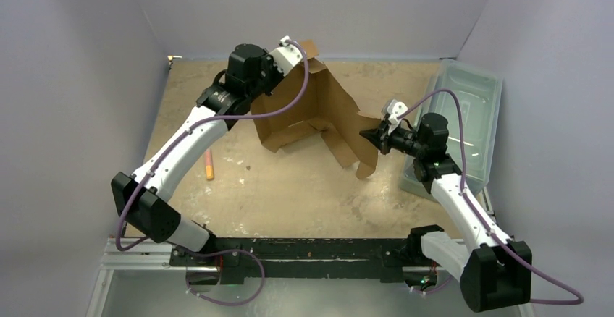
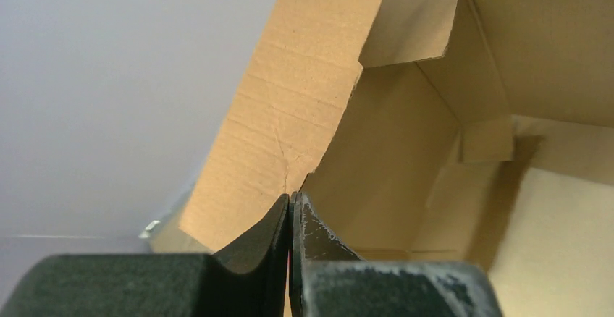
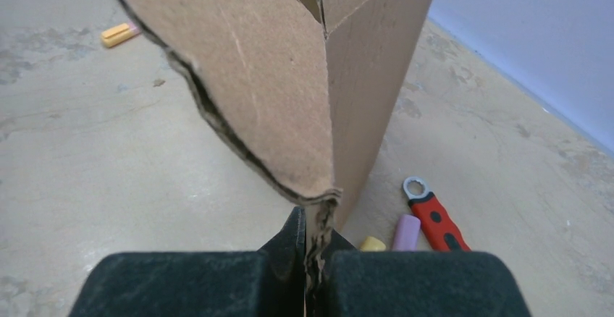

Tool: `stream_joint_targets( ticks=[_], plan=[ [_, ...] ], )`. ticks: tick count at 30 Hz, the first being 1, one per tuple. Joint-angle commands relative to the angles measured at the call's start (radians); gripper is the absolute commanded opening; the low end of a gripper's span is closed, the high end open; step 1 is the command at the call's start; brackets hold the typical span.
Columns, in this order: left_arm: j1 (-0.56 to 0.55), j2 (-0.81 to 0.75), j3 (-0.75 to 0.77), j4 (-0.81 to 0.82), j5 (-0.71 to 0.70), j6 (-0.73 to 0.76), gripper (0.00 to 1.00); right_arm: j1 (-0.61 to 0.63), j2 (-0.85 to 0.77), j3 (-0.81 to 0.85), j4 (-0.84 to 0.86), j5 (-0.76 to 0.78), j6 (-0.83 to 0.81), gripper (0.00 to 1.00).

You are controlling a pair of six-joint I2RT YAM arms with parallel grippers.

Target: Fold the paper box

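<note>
Pale lilac walls box in a worn tan tabletop (image 1: 289,194), and in the middle of it sits the plain brown cardboard die-cut paper box (image 1: 311,111), half raised, its panels tilted up and its flaps splayed. Off on the right stands a translucent grey-green plastic bin (image 1: 499,85), right beside the right gripper.

Both arms are on the cardboard! The left gripper (image 2: 291,200) is at the far top edge of the box. Its fingers are pressed together right where a creased panel edge meets them, apparently nipping that edge. The right gripper (image 3: 315,216) is clamped on the crumpled corner of a near flap, with cardboard plainly between the pads.

Small stuff on the table: a red-handled wrench (image 3: 434,216), a lilac cylinder (image 3: 406,231), a small yellow piece (image 3: 372,244), and an orange-yellow stick (image 1: 209,165) out to the left.

My read is that we're mid-fold, with the walls being stood up and nothing locked yet. The next move calls for swinging the held flap inward along its crease while the other arm steadies the panel, gently, since that corner is already buckling.
</note>
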Motion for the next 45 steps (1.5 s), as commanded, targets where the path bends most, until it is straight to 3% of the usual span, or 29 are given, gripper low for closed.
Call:
stream_joint_targets(
  ticks=[1,6,11,16,23,34,40,42,45],
  plan=[
    [0.064,0.003,0.064,-0.056,0.162,-0.162,0.00,-0.001,-0.039,0.034,0.020,-0.101,-0.025,0.00],
    [0.118,-0.058,0.006,0.039,0.196,-0.230,0.00,-0.001,-0.032,0.042,0.017,-0.036,-0.021,0.00],
    [0.136,-0.131,-0.063,0.172,0.080,-0.294,0.05,-0.001,-0.027,0.049,0.017,0.028,-0.012,0.00],
    [0.144,-0.190,-0.099,0.225,0.015,-0.358,0.17,-0.001,-0.022,0.050,0.014,0.033,-0.010,0.00],
    [0.150,-0.318,-0.207,0.162,-0.009,-0.477,0.32,-0.001,-0.018,0.051,0.013,0.025,-0.008,0.00],
    [0.151,-0.643,-0.612,0.130,0.013,-0.580,0.36,-0.001,-0.014,0.054,0.012,0.008,-0.005,0.00],
    [0.157,-0.636,-0.707,0.167,-0.212,-0.658,0.25,-0.001,-0.022,0.054,0.010,0.003,-0.001,0.00],
    [0.169,-0.597,-0.715,0.192,-0.203,-0.690,0.19,-0.001,-0.024,0.054,0.010,0.005,-0.001,0.00],
    [0.196,-0.544,-0.741,0.265,-0.117,-0.717,0.22,-0.002,-0.027,0.054,0.010,0.003,-0.001,0.00]
  ],
)
